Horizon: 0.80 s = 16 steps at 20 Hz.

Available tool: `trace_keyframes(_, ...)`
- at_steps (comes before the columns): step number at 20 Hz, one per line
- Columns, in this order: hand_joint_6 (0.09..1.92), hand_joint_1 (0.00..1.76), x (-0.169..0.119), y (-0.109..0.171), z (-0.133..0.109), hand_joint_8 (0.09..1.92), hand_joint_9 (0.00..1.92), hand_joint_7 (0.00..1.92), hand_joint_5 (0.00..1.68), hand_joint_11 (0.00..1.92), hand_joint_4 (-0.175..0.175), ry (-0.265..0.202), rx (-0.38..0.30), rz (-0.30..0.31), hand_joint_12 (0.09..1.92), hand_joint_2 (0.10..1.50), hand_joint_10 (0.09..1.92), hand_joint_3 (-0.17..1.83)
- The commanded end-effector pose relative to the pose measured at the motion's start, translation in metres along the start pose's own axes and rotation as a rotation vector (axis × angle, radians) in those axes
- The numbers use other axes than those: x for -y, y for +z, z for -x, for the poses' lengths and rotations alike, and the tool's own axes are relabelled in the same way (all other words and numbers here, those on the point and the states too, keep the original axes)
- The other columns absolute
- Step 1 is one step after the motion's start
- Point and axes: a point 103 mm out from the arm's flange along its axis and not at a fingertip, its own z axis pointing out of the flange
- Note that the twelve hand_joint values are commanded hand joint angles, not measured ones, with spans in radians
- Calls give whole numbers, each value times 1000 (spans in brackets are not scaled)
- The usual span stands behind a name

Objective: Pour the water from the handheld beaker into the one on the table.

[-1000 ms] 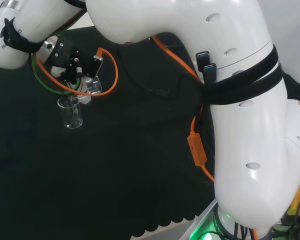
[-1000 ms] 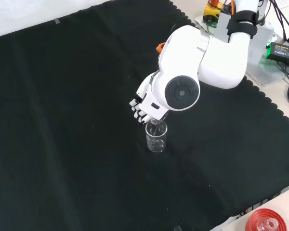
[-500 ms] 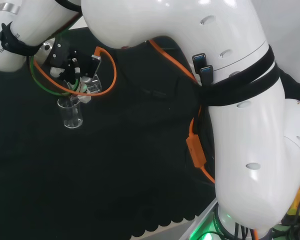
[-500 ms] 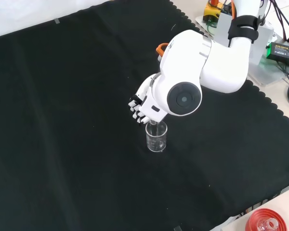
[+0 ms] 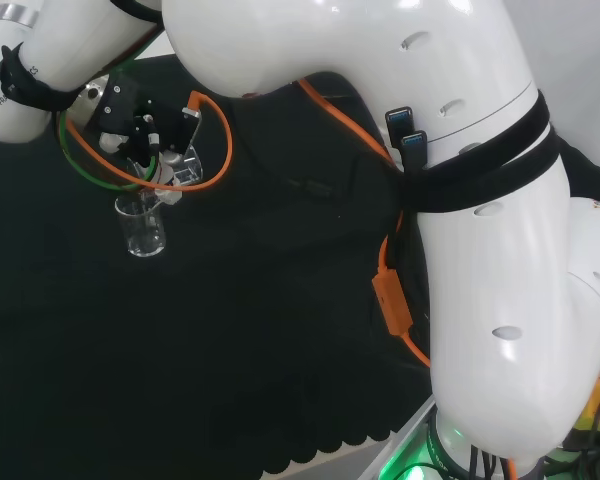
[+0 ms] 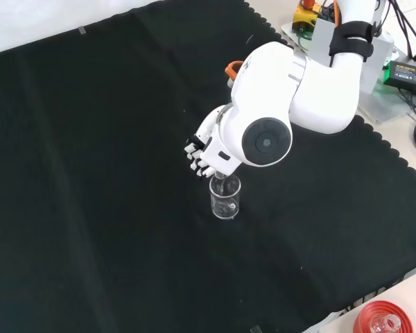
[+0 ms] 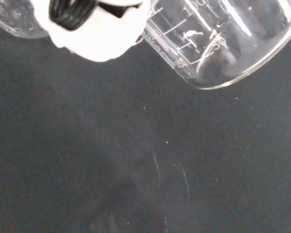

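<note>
A clear beaker (image 5: pixel 142 228) stands upright on the black cloth, and the front view shows it (image 6: pixel 225 198) just below the hand. The black and white hand (image 5: pixel 130 118) hovers over its rim with fingers curled round a second clear beaker (image 5: pixel 184 166). That held beaker is tipped over, its mouth toward the standing one. In the front view the hand (image 6: pixel 205 150) pokes out from behind the arm's round-capped link. The wrist view shows the held beaker (image 7: pixel 218 43) close up, with printed scale marks, beside a white part of the hand (image 7: pixel 94 30). I cannot make out water in either beaker.
Orange and green cables (image 5: pixel 215 150) loop beside the hand. The arm's white links (image 5: pixel 460 200) take up the right of the head view. A red ribbed stand (image 6: pixel 387 320) sits at the cloth's near right corner in the front view. Black cloth (image 6: pixel 90 173) stretches around the beakers.
The hand with the tipped beaker has hardly moved in the head view, and the arm's link has shifted a little. The standing beaker has not moved.
</note>
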Motion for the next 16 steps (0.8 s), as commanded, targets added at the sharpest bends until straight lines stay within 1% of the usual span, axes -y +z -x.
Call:
trace_keyframes(1, 921, 1296, 1, -1, 1, 734, 1327, 1287, 1002, 1058, -175, 3, 5, -9, 919, 1116, 986, -175)
trace_keyframes(16, 923, 1296, 0, -9, -2, 734, 1329, 1287, 1001, 1058, -175, 3, 27, -28, 918, 1116, 985, -175)
